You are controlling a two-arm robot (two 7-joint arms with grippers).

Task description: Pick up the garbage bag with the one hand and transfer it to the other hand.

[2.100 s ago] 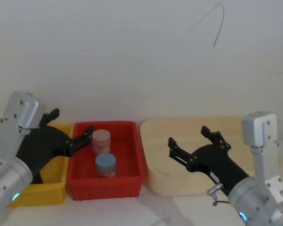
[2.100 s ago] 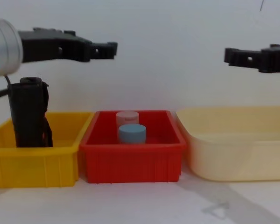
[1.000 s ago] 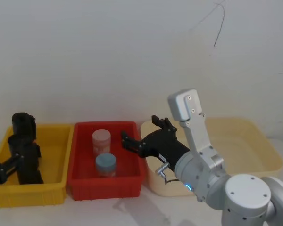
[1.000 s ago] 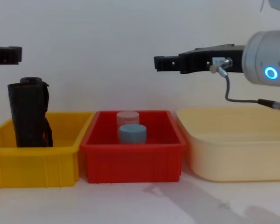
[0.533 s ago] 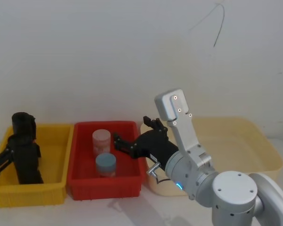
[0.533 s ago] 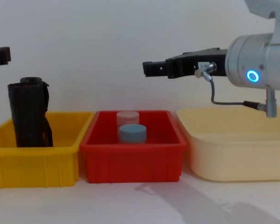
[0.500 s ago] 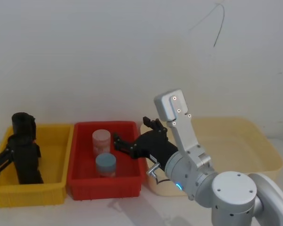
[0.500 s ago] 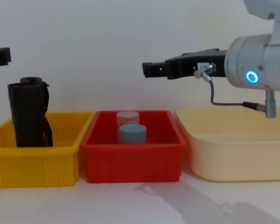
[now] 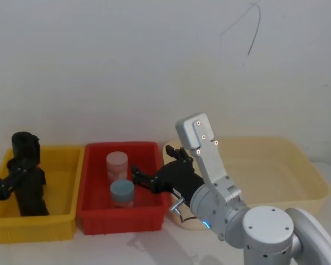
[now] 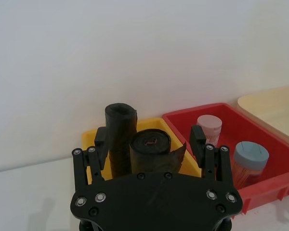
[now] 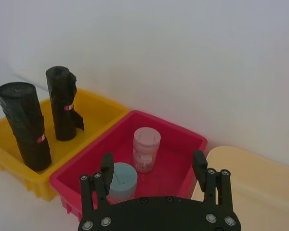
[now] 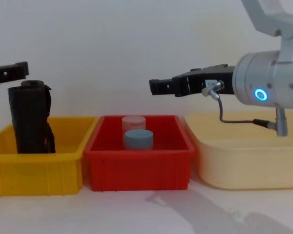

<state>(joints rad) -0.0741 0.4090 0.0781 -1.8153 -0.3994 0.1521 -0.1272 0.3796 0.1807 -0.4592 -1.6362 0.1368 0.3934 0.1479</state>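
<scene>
Presently the garbage bag [image 11: 24, 122] is being kept upright in the yellow bin [image 9: 33, 229] at the left end of the row, with a small red mark showing on its side. A second black roll [image 11: 62, 101] is being kept just behind it, nearer the wall, in the same bin.

The left tool [image 10: 148, 139] is being held at the left side of that bin with its fingers spread wide. In the left wrist view the garbage bag is being framed between them, though it cannot be told whether anything is being touched. In the chest view this tool is being held at about the height of the rolls' tops.

The right tool [image 9: 150, 160] is being stretched leftward above the red bin [image 9: 121, 223], well clear of it. Its fingers are likewise being held released, with nothing being gripped, and a blue ring light [image 12: 259, 94] is glowing on its arm.

Inside the red bin two jars are being kept, a pink jar [image 9: 116, 161] behind and a blue-lidded jar [image 9: 122, 190] in front. A cream tub [image 12: 244, 165] is being kept just to the right of the red bin. All three containers are being carried side by side on the white worktop [image 12: 136, 214].
</scene>
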